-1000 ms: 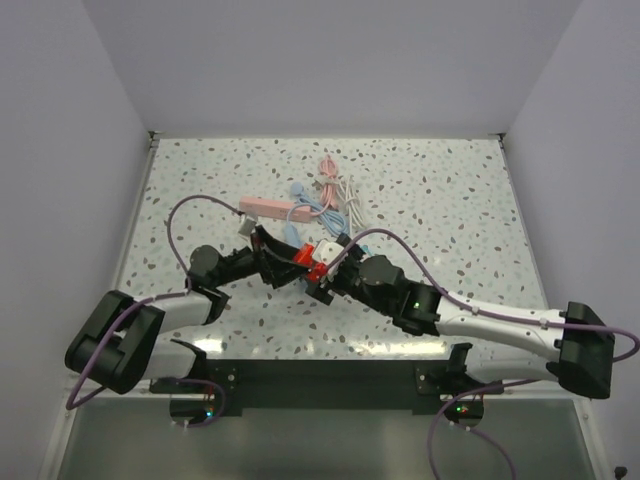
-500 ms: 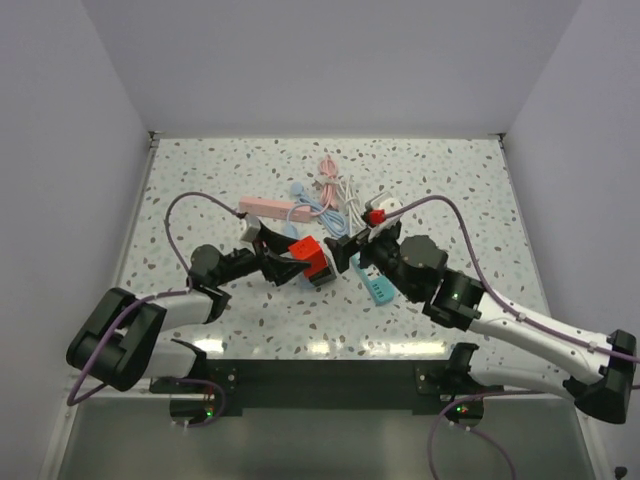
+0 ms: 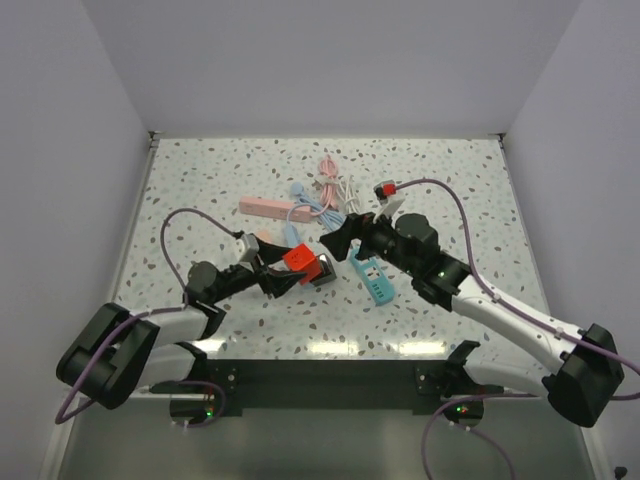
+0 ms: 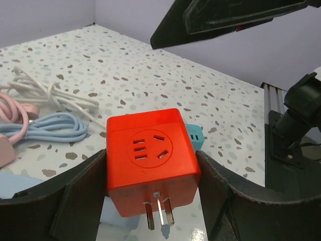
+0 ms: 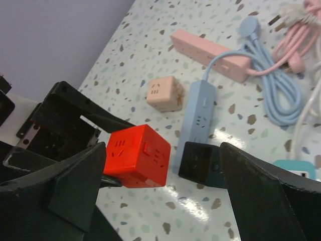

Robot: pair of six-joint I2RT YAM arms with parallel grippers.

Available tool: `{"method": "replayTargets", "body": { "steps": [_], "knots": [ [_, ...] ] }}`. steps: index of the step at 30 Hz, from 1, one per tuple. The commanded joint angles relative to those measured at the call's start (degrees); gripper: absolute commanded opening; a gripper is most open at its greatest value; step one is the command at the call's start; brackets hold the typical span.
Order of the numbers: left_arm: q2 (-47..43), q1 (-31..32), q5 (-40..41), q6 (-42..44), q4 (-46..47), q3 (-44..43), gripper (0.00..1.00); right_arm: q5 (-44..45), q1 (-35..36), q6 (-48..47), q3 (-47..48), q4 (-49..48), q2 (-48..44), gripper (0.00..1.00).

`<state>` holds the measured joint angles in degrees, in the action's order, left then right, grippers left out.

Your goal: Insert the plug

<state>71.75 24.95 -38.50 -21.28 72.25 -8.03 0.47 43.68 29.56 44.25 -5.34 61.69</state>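
A red cube plug adapter with three metal prongs pointing down is clamped between the fingers of my left gripper, well above the table. It also shows in the top view and in the right wrist view. My left gripper is shut on it. A light blue power strip lies just beyond the cube. A black cube socket sits to the right of the red cube. My right gripper is open and empty, above and behind both cubes.
A teal power strip lies right of the black cube. A pink cube, a pink power strip and coiled blue, pink and white cables lie further back.
My right gripper has left the red cube and drawn back up and to the right, open. My left gripper has kept the red cube and shifted slightly toward the near side.
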Motion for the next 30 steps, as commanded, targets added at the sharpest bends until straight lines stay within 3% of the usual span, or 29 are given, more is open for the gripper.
{"method": "replayTargets", "body": {
  "steps": [1,11,20,30],
  "knots": [
    [-4.1,1.4,3.2,3.9,24.1,-1.3,0.00,-9.7,-1.6,9.5,-1.2,-6.8,-0.2,0.98],
    [-8.6,3.9,4.2,5.8,22.6,-7.6,0.00,-18.6,-2.9,20.0,-0.9,-13.9,3.3,0.98],
    [-9.8,5.2,2.8,7.7,20.7,-10.1,0.00,-21.5,-3.0,19.9,2.2,-12.1,5.8,0.98],
    [-8.2,6.7,3.2,8.5,22.8,-10.5,0.00,-27.6,-3.0,25.0,1.5,-19.9,8.1,0.97]
  ]
}}
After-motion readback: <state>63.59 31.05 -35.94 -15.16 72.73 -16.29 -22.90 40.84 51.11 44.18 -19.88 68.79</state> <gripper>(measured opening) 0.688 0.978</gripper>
